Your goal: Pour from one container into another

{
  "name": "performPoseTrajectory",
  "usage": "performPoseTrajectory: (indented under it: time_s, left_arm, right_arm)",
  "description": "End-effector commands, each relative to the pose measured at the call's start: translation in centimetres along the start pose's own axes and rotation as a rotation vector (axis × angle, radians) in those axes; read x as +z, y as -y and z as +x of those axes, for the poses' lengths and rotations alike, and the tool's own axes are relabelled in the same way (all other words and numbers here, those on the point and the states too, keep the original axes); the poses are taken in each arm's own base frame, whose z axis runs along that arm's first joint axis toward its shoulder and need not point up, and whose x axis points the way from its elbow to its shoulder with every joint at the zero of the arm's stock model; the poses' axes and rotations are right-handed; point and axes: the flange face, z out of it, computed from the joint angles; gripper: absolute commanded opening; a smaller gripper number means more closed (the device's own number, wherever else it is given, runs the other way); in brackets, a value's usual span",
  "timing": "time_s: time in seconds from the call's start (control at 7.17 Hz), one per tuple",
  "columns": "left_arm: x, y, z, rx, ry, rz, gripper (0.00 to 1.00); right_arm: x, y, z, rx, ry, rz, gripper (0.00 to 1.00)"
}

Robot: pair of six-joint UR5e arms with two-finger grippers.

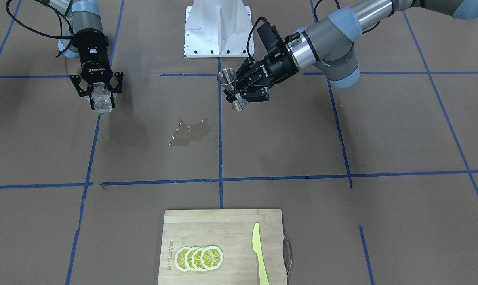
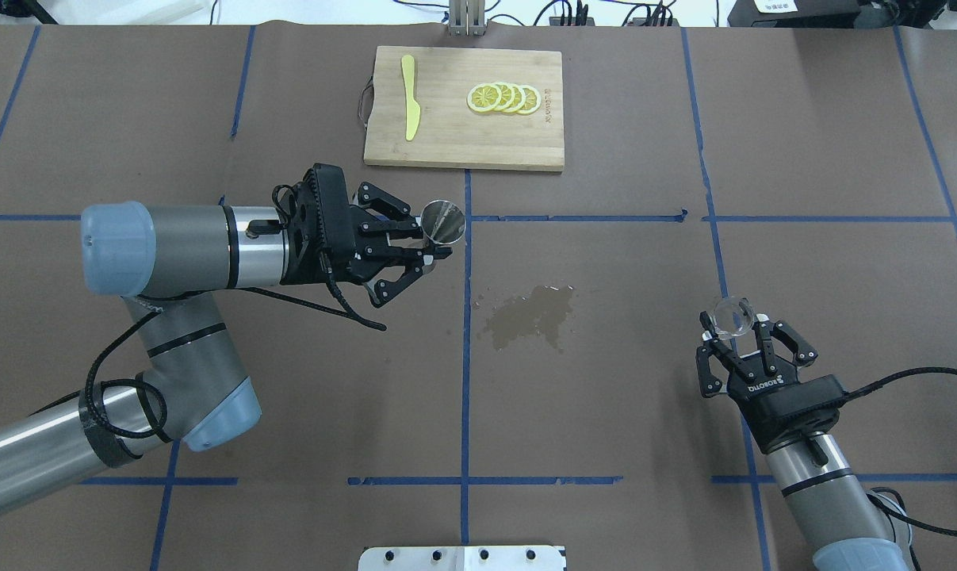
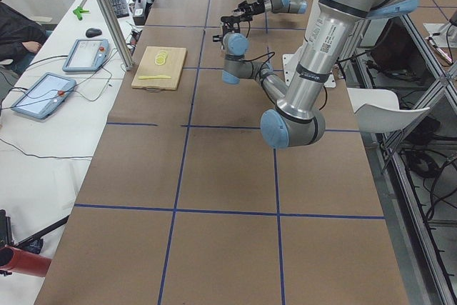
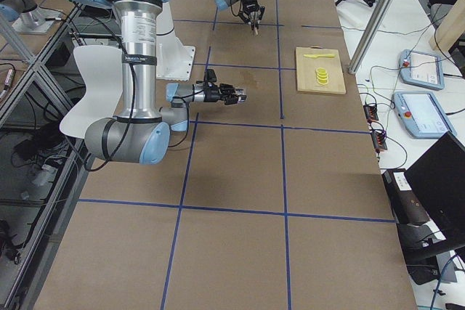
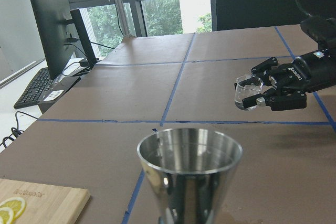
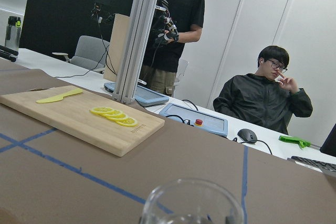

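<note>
The left gripper grasps the jigger at its waist above the table's middle. The right gripper clasps the beaker, well apart. The overhead view shows a wet patch between them. The left wrist view shows the jigger's mouth facing up. Only the right wrist view shows two people beyond the board.

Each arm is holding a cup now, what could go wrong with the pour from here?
1. The beaker in the right gripper is far from the jigger, whose mouth is small, so the stream may miss; the wet patch on the table hints at spilling.
2. The left gripper pinches the jigger only at its narrow waist, so it might pivot or slip.
</note>
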Motion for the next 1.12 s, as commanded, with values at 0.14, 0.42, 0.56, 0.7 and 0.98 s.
performPoseTrajectory:
  time_s: [0.14, 0.42, 0.56, 0.7, 0.98]
  left_arm:
    - [-0.2, -0.4, 0.0, -0.001, 0.001, -0.005, 0.0]
    - [0.1, -0.6, 0.2, -0.004, -0.002, -0.01, 0.0]
    - [0.2, -0.7, 0.3, -0.007, -0.001, -0.012, 0.0]
    - [0.5, -0.8, 0.4, -0.009, 0.006, -0.012, 0.0]
    - [0.7, -1.0, 0.7, -0.011, 0.003, -0.016, 0.0]
  right_arm:
    - [4.6, 4.2, 2.1, -0.055, 0.023, -0.052, 0.0]
    - [8.6, 7.2, 0.4, -0.058, 0.025, -0.075, 0.0]
    - [10.1, 9.2, -2.3, -0.043, 0.019, -0.075, 0.0]
    - [11.2, 10.9, -3.6, -0.016, 0.008, -0.074, 0.0]
    - [11.3, 15.4, -5.9, 0.04, 0.011, -0.068, 0.0]
